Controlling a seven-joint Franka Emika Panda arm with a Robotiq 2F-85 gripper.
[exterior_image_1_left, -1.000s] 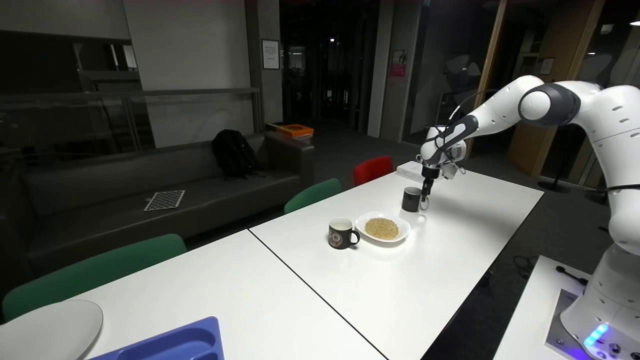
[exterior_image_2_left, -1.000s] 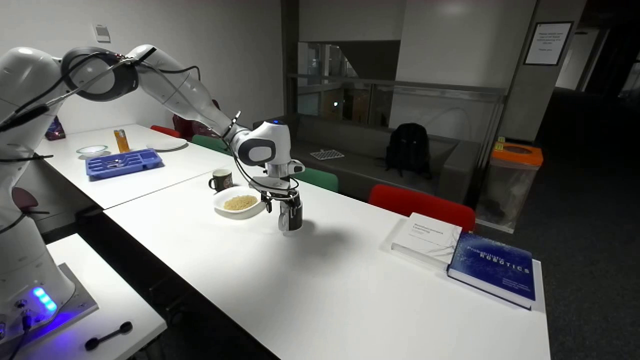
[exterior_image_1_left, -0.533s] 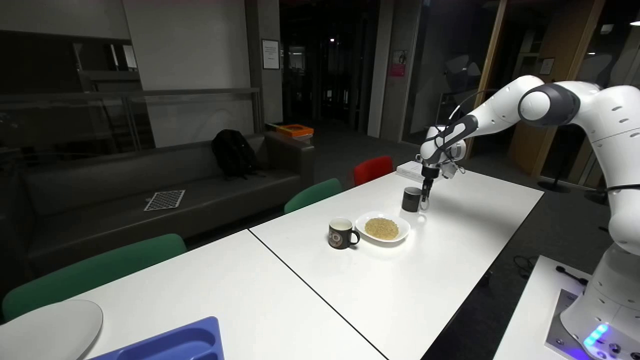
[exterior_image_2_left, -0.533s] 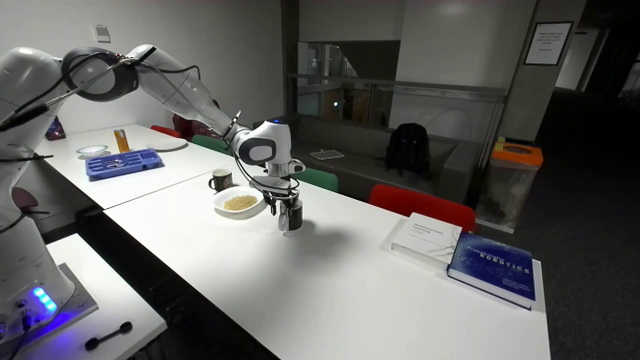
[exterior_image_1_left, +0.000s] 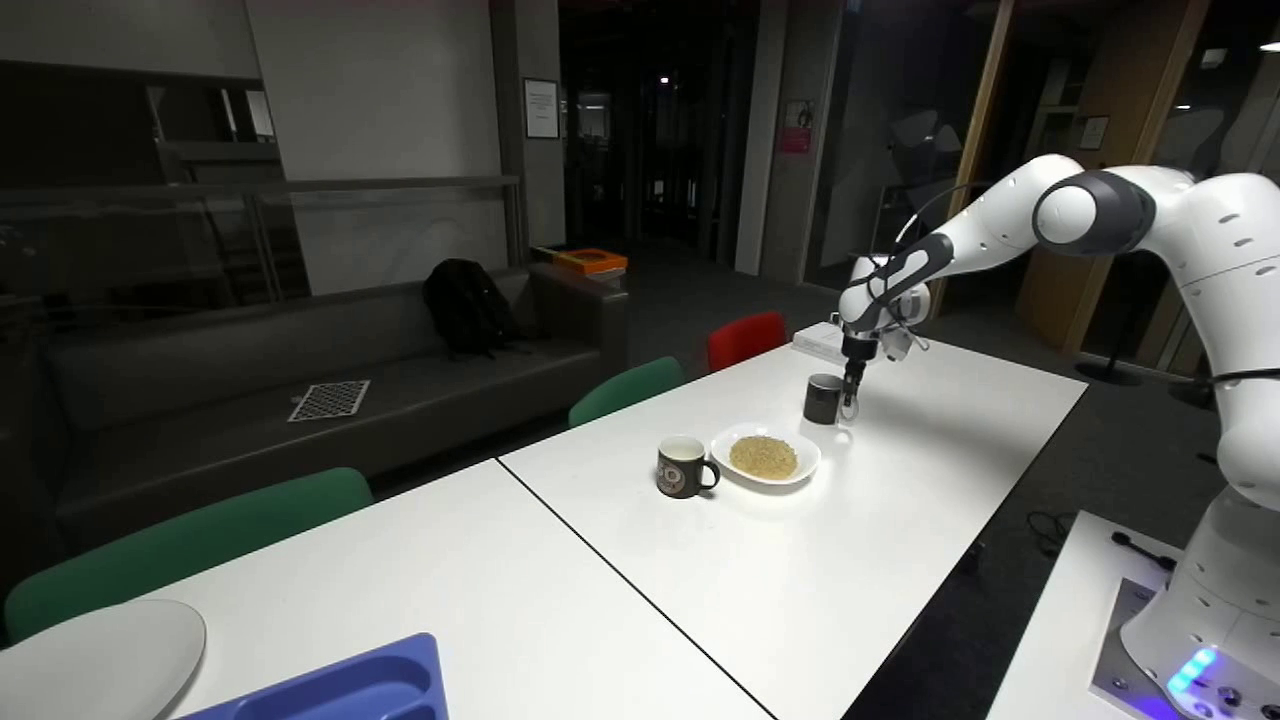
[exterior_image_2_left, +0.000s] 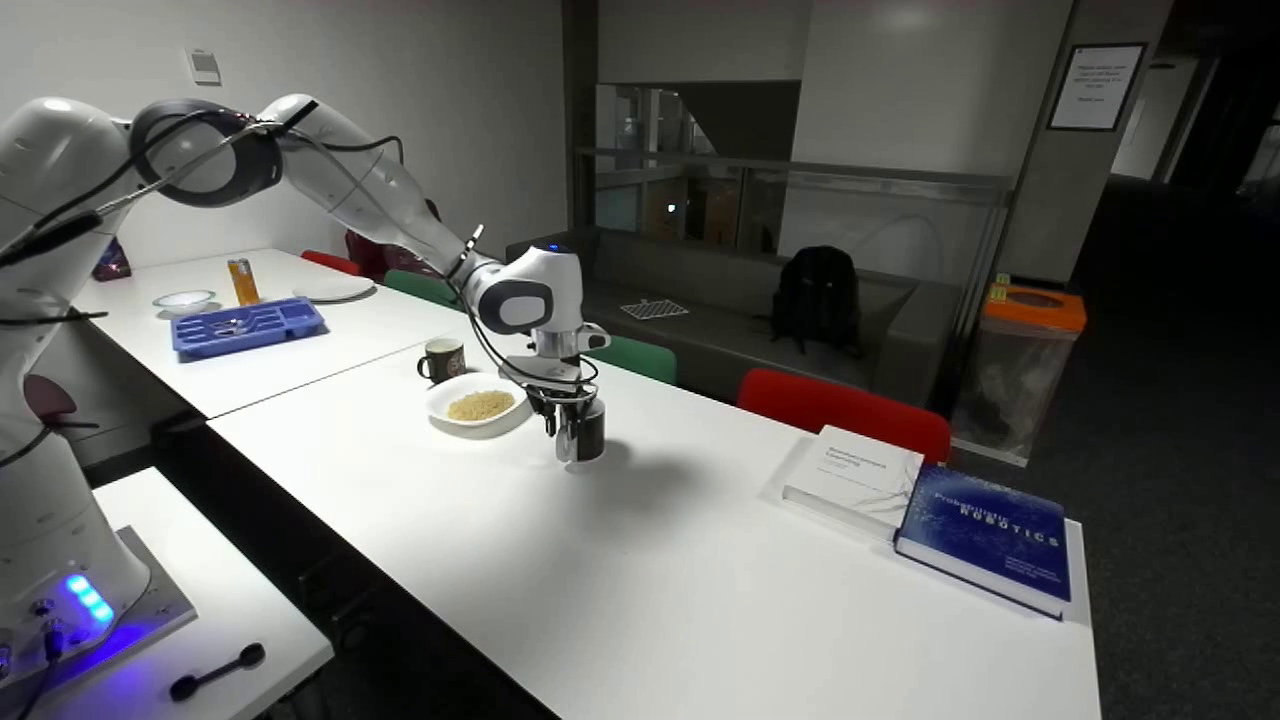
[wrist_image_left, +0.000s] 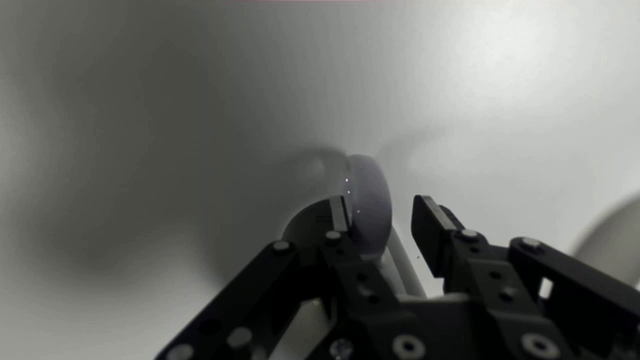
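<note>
Finger spacing of the gripper (wrist_image_left: 382, 212) has narrowed since the earlier frame, and the arm (exterior_image_1_left: 1000, 215) has settled marginally lower; the dark mug (exterior_image_1_left: 822, 400) has kept its position. In an exterior view, the dark mug stands upright on the white table (exterior_image_1_left: 880, 520), with the gripper directed downward just beside it. A white dish (exterior_image_1_left: 808, 456), holding a pale grain-like food (exterior_image_1_left: 763, 457), is located near the dark mug. A patterned mug (exterior_image_1_left: 680, 470) stands upright farther from the dark mug, just beyond that dish. In an exterior view, a white book (exterior_image_2_left: 855, 475) and a blue book (exterior_image_2_left: 985, 535) lie well to the right of the dark mug, side by side, the white book being the nearer to it. A blue tray (exterior_image_2_left: 250, 338) rests well to the left of the dark mug, farther off than the dish. A red chair (exterior_image_2_left: 845, 405) stands at the table edge, to the right of and behind the dark mug. In the wrist view, the jaws stand partway apart and straddle the handle (wrist_image_left: 372, 205) of the dark mug. One finger is at or very close to the handle; contact cannot be confirmed. A visible gap separates the opposite finger from the handle, which is therefore not clamped.
</note>
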